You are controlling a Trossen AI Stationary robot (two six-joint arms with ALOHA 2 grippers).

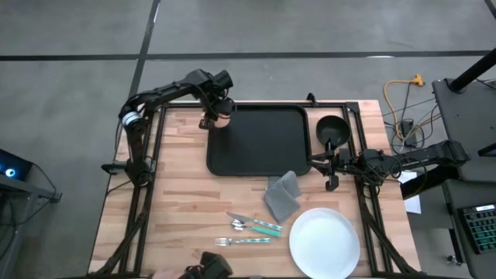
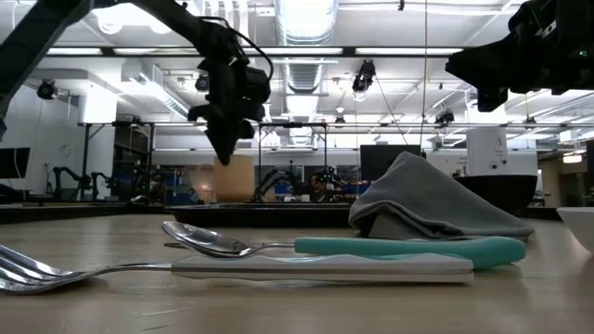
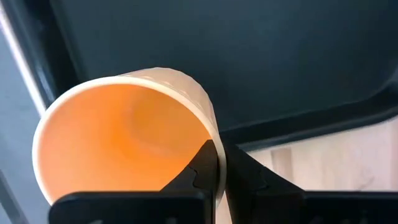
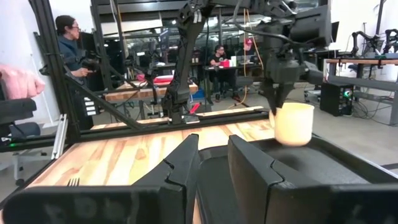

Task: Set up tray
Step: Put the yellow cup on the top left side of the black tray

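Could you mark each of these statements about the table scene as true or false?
1. The left pincer is shut on the rim of a cup above the tray's far left corner. True.
2. The white plate sits on the tray. False: it lies on the bare table, nearer than the tray.
3. The grey cloth overlaps the tray's near edge. True.
4. The fork and spoon lie inside the black bowl. False: they lie on the table beside the plate.
5. The right pincer is at the tray's right edge. True.
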